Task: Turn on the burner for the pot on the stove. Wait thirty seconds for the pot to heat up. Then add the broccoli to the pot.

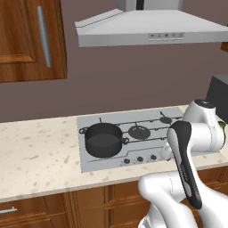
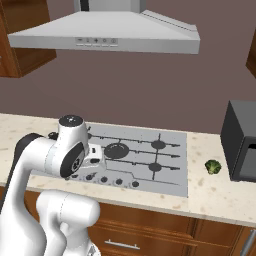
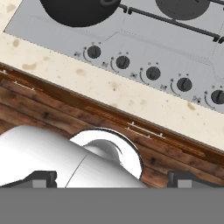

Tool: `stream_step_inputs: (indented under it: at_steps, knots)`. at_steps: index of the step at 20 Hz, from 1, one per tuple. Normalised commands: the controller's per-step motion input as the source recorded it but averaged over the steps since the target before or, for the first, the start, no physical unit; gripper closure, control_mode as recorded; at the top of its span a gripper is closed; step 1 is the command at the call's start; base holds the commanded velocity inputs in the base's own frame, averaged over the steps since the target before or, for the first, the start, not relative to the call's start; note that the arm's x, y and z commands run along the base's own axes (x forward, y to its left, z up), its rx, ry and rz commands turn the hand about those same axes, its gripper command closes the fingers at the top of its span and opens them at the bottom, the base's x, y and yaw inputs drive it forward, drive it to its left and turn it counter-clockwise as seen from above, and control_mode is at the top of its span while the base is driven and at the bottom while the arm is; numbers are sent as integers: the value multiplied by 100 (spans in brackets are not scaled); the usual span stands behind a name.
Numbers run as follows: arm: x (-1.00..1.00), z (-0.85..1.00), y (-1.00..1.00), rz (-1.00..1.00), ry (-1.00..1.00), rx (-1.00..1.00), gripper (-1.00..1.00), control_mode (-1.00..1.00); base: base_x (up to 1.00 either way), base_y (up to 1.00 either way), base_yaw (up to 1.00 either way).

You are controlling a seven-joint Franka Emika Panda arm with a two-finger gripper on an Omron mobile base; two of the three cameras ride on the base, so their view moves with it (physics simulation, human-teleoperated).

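The dark pot [image 1: 103, 139] stands on the front left burner of the silver stove [image 1: 147, 122], and its rim shows at the top of the hand view [image 3: 78, 11]. A row of small dark knobs [image 3: 152, 73] runs along the stove's front edge. The green broccoli [image 2: 213, 167] lies on the counter to the right of the stove [image 2: 170, 170]. My gripper [image 3: 113, 179] hangs over the counter's front edge, short of the knobs. It is open, its fingertips [image 3: 41, 179] stand wide apart, and nothing is between them.
A grey range hood [image 1: 151, 26] hangs above the stove. A dark box-shaped appliance [image 2: 242, 140] stands on the counter right of the broccoli. Wooden cabinets [image 1: 31, 40] hang at the upper left, and drawer fronts [image 3: 52, 109] lie below the speckled counter [image 1: 40, 156].
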Motion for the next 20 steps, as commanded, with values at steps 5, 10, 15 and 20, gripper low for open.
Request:
stream_step_inputs:
  at_steps: [5, 10, 15, 20]
  knots:
    - [0, 0, 0, 0, 0, 0, -100, -100, 0, 0, 0]
    - [3, -8, -33, -11, 0, 0, -100, -100, 0, 0, 0]
    - [18, -17, -60, -30, 0, 0, -100, -100, 0, 0, 0]
    - [30, -17, -68, -35, 0, 0, -100, -100, 0, 0, 0]
